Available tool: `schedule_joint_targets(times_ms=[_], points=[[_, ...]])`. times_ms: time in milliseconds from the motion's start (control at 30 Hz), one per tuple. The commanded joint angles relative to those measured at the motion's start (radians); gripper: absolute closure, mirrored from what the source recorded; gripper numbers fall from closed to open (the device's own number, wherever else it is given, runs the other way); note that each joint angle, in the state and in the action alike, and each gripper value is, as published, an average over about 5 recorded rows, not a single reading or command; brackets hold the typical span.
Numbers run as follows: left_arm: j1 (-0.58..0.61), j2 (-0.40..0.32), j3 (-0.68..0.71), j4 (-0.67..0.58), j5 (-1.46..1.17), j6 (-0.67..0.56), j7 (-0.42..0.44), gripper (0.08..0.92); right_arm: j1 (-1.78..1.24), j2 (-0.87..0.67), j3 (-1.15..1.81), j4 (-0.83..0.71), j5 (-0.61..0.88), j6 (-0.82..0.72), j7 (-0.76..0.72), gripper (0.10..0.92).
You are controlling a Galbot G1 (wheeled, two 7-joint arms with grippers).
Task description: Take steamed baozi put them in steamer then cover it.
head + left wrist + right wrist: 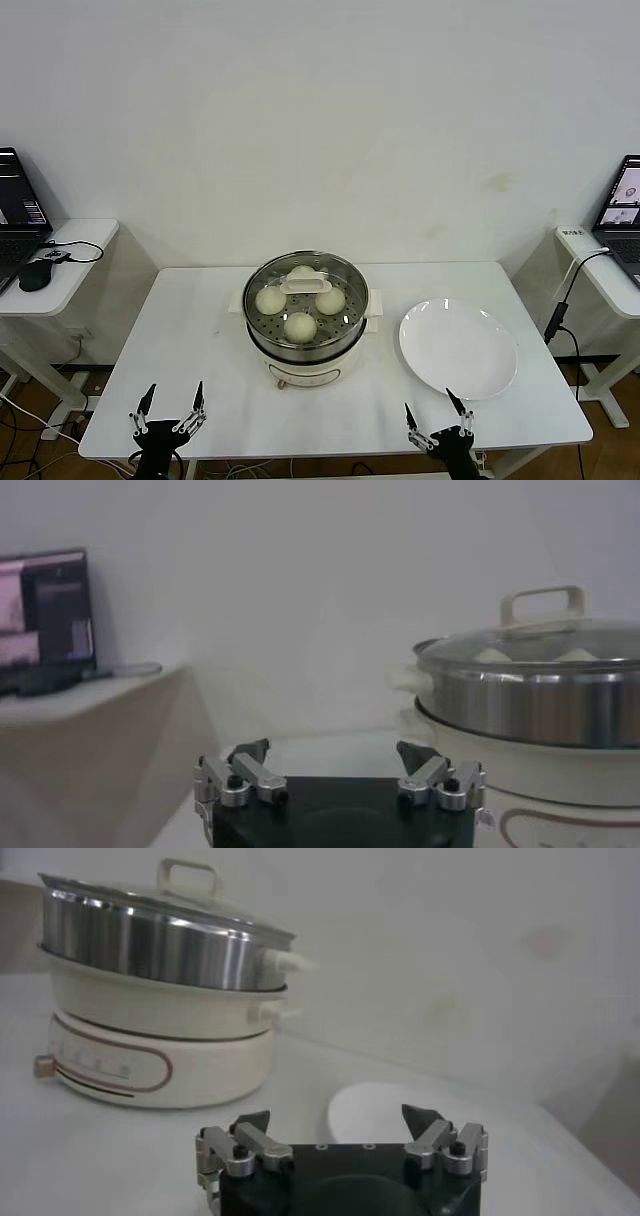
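The steamer (306, 352) stands at the middle of the white table, a shiny steel pot on a cream-white base. Several cream-white baozi (300, 326) lie on its tray. The glass cover (306, 285) with its cream handle sits on the pot. The steamer also shows in the left wrist view (540, 695) and the right wrist view (150, 948). My left gripper (171, 404) is open and empty at the table's front left edge. My right gripper (436, 414) is open and empty at the front right edge, near the plate.
A flat white plate (458, 348) lies right of the steamer, bare. Side desks with laptops (15, 215) stand at far left and far right. A cable (560, 300) hangs by the right desk.
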Motion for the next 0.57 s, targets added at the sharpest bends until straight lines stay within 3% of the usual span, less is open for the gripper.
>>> schedule_joint_targets(times_ms=[33, 567], points=[[0.029, -0.037, 0.007, 0.031, -0.063, -0.047, -0.012, 0.177, -0.012, -0.021, -0.019, 0.019, 0.047, -0.013, -0.016, 0.203], [0.0, -0.064, 0.008, 0.055, -0.069, -0.038, -0.016, 0.177, -0.016, -0.026, -0.012, 0.015, 0.118, -0.033, -0.021, 0.202]])
